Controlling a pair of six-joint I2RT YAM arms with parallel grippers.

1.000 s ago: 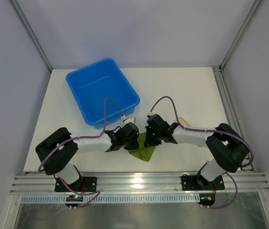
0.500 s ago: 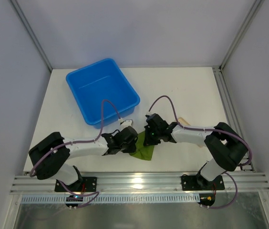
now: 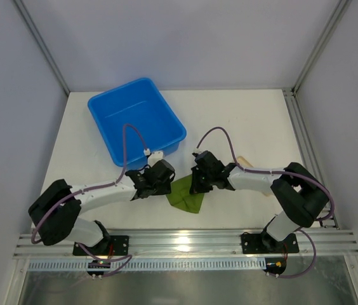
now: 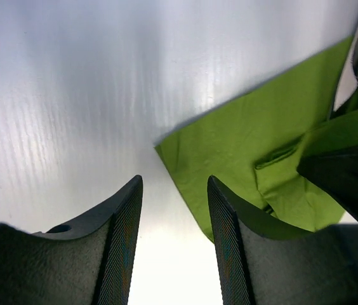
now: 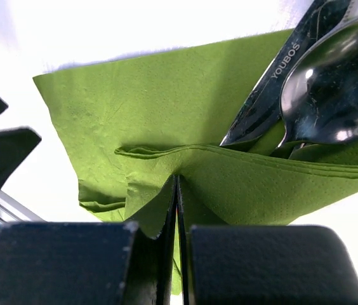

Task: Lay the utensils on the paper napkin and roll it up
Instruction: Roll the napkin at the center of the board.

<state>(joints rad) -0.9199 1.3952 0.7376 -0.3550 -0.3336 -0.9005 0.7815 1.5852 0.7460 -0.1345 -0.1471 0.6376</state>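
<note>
Your right gripper pinches a raised fold of the green napkin, with the utensils on the napkin, tucked under that fold. Your left gripper hangs empty beside the napkin's corner, jaws apart.

White table: plain grey walls behind and beside it, aluminium posts at its far corners, slotted rail along its near edge.

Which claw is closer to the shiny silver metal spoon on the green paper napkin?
The right. The right gripper pinches a fold of the green paper napkin just short of the shiny silver metal spoon; the left gripper hangs open over table off the napkin's opposite corner.
</note>
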